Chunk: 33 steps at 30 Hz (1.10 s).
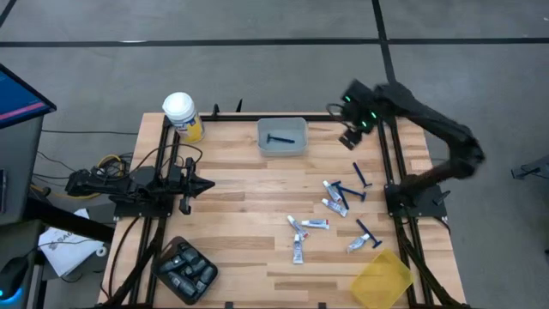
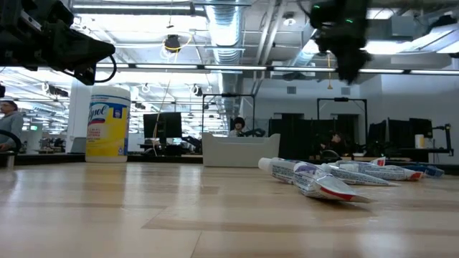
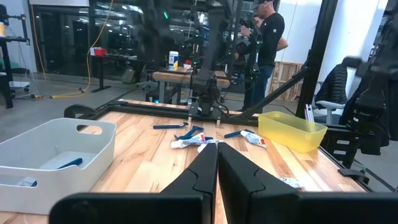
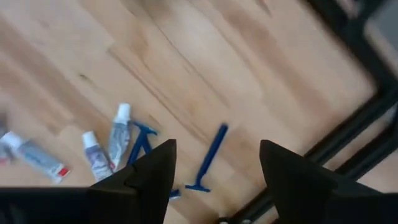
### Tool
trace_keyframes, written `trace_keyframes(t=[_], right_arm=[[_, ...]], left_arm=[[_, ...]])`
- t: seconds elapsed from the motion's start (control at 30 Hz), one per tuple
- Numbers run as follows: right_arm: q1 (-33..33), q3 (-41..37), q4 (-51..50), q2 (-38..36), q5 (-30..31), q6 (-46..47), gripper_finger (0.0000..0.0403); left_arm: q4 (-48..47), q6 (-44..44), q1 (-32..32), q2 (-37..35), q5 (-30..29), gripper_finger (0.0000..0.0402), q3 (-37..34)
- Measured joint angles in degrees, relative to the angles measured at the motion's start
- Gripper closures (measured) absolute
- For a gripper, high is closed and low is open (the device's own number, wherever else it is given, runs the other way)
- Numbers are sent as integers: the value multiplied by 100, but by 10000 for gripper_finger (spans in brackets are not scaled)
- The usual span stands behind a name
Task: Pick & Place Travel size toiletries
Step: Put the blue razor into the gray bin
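Several white squeeze tubes (image 1: 333, 197) and blue razors (image 1: 362, 174) lie flat on the right half of the wooden table; the low view shows the tubes (image 2: 315, 179) close up. One blue razor (image 1: 281, 139) lies in the grey bin (image 1: 300, 146) at the far edge. My right gripper (image 1: 353, 139) hangs open, high above the table's far right part. In its wrist view (image 4: 217, 165) razors and tubes (image 4: 109, 143) lie far below it. My left gripper (image 1: 204, 183) is shut and waits at the left side (image 3: 217, 165).
A big yellow jar with a white lid (image 1: 183, 116) stands at the far left corner. A yellow bin (image 1: 382, 279) sits at the near right corner and a black tray of dark pods (image 1: 184, 269) at the near left. People stand beyond the table (image 3: 267, 37).
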Motion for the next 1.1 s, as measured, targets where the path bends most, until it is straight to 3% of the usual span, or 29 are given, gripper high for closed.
trace_keyframes(t=[0.2,0.37,0.67,1.1], right_arm=[[7,-2612,1243,-1308,59,1538,158],[102,-3711,1764,-1573,59,2135,153],[589,-4019,2001,-1145,116,2463,154],[1120,-4020,2425,411,616,2581,154]], left_arm=[[0,-2,-2,0,-2,394,2],[0,-2,-2,0,-2,394,2],[0,-1,-1,0,-1,394,2],[0,-2,-1,0,-2,394,1]])
